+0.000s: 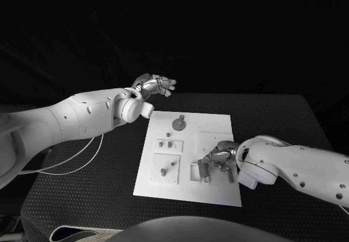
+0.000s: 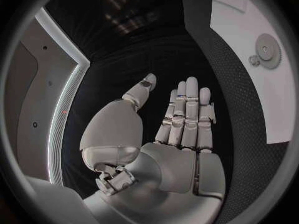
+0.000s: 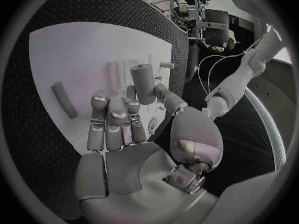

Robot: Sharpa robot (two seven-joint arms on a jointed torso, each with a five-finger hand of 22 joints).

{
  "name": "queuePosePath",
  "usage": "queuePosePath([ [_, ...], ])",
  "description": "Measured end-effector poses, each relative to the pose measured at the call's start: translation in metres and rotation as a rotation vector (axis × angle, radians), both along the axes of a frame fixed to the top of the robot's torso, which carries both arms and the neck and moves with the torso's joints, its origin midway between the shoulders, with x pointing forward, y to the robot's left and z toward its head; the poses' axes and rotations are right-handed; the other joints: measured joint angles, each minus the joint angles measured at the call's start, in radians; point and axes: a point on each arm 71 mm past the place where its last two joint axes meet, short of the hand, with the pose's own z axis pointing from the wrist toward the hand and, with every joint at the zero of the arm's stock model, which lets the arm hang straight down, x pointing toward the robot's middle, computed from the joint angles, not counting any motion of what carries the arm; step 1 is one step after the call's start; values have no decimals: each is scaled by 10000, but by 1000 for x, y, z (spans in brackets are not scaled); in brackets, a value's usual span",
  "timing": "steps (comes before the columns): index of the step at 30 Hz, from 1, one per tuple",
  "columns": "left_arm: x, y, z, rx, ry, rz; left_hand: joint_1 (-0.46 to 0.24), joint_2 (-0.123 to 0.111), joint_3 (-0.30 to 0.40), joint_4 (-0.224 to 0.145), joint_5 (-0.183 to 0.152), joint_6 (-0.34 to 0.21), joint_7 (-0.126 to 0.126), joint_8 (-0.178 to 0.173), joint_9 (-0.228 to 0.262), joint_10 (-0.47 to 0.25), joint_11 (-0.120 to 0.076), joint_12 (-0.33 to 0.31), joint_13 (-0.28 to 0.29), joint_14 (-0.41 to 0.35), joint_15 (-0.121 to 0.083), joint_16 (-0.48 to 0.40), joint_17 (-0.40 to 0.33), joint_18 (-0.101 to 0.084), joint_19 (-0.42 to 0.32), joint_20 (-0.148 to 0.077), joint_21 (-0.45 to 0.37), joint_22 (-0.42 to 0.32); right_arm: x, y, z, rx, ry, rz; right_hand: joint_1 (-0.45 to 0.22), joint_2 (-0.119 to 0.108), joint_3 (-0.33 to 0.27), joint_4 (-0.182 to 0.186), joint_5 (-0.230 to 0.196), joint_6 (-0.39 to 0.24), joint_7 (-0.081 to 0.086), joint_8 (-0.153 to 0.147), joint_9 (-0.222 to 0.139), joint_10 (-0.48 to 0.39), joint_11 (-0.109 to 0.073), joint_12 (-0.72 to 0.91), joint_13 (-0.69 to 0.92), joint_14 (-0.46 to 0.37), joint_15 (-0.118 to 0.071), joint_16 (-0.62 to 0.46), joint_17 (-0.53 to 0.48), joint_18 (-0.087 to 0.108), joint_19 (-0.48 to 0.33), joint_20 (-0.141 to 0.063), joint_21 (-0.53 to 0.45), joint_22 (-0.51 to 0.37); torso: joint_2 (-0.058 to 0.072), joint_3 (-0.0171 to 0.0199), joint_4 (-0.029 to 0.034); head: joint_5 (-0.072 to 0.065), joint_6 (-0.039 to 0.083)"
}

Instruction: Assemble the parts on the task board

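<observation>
Robotics lab, black table (image 1: 291, 116), white task board (image 1: 211, 126), metal equipment rig (image 3: 202, 12) behind

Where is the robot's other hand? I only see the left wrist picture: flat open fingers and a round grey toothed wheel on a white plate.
Observer: The right hand hangs over the near right part of the flat white task board.
Operator: Is it holding anything?
Observer: Yes. A small grey cylinder stands upright, pinched between its thumb and fingers.
Operator: Are there more pieces near it?
Observer: A second grey cylinder lies flat on the board beside that hand, untouched.
</observation>
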Motion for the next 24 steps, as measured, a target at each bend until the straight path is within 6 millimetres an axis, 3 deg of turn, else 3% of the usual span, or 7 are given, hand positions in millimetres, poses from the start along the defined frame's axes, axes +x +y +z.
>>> queuePosePath([
  [17, 0, -2, 0, -10, 6, -33, 0, 0, -4, 4, 0, 0, 0, 0, -9, 0, 0, 0, -1, 0, 0, 0, 19, 0, 0, 0, -39, 7, -2, 7, -14, -76, 312, -28, -39, -41, 0, 0, 0, 1, 0, -10, -37, -1, 1, -38, 33, -15, -10, 0, -1, 0, 13, 15, 1, -4, 6, 13, -14, 72, -58],
  [24, 0, -3, 0, -14, 7, -45, 0, 0, -24, 24, 0, 0, 0, 0, -8, 0, 0, 0, 0, 0, 0, 0, 19, 0, 0, 0, -39, 7, -1, 10, -15, -85, 324, -8, -145, -40, -54, 53, 0, 22, 20, -59, -31, 0, 2, -42, 64, -15, -9, 0, -12, -1, 14, 16, 2, -15, 7, 19, -26, 95, -11],
])
